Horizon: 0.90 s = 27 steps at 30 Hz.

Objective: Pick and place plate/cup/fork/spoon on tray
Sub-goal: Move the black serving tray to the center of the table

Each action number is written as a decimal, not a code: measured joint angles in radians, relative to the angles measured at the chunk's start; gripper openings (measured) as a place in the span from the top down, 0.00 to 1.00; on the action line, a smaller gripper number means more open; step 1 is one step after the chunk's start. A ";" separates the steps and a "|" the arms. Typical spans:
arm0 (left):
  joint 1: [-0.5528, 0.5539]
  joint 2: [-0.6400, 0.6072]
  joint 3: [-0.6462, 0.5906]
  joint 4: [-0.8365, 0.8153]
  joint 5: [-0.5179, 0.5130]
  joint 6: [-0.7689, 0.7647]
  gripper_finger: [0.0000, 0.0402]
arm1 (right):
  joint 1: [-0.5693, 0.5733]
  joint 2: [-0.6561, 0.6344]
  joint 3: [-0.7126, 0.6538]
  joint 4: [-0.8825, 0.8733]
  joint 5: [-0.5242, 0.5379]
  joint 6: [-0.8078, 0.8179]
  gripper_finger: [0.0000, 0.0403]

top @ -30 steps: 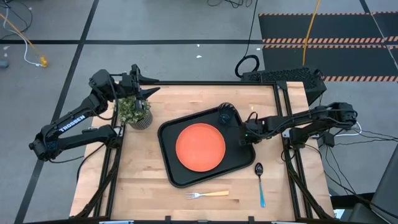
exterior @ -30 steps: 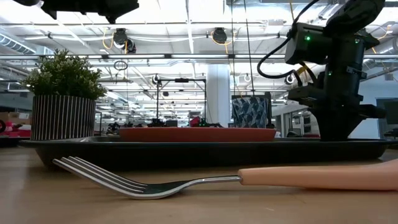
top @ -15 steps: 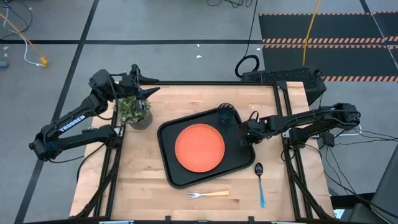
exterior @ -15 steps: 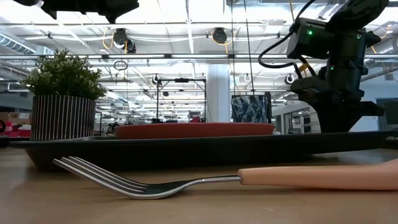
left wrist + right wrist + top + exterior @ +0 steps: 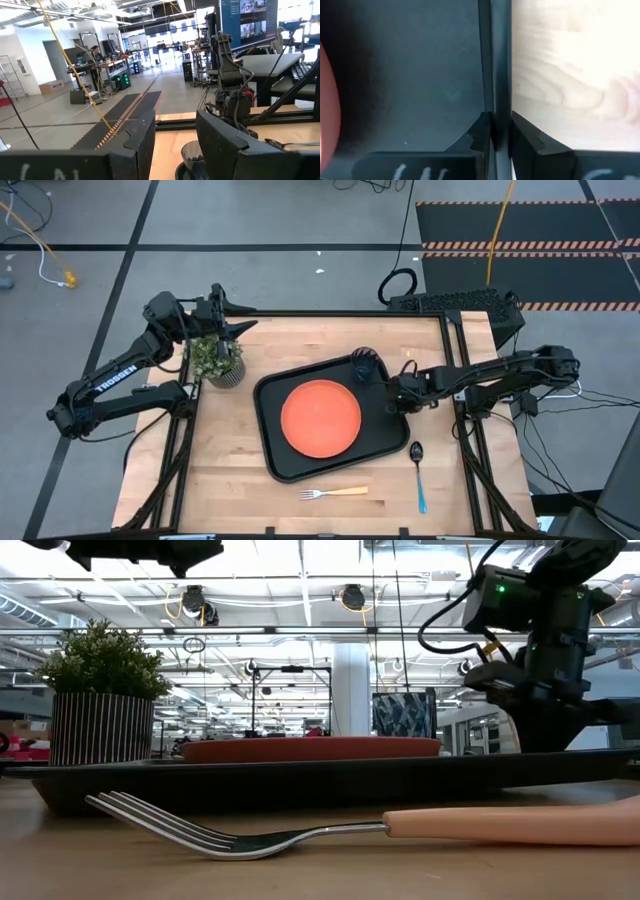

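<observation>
The black tray lies mid-table with the orange plate on it and the dark grey cup in its far right corner. The fork lies on the table near the front edge, and the spoon lies right of the tray. My right gripper is shut on the tray's right rim. My left gripper is open and empty, high above the potted plant at the far left. My right gripper pinches the tray's right rim between its two fingers, one finger inside the tray and one outside. It comes from the table's right side, slanting down. The tray's right side is raised off the table and its left side rests on it.
The striped pot with the plant stands just left of the tray's far corner. The fork lies close to the tray's near rim. Bare wood shows at the near left of the table.
My right gripper has gone a little up and toward the table's left edge while holding the tray's rim. The tray's right side has lifted off the table, so the tray now tilts, and it has slid slightly left with the plate and cup on it.
</observation>
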 joint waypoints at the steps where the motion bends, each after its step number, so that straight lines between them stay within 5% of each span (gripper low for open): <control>1: 0.000 0.000 0.000 -0.004 0.000 -0.005 0.64 | 0.000 0.000 0.000 -0.002 -0.002 0.022 0.92; 9: 0.000 0.000 0.000 -0.016 0.001 -0.052 0.64 | -0.001 -0.001 0.000 -0.012 0.018 0.157 0.92; 27: 0.000 0.000 0.000 -0.053 0.003 -0.043 0.64 | -0.001 0.000 0.000 0.014 -0.038 0.148 0.92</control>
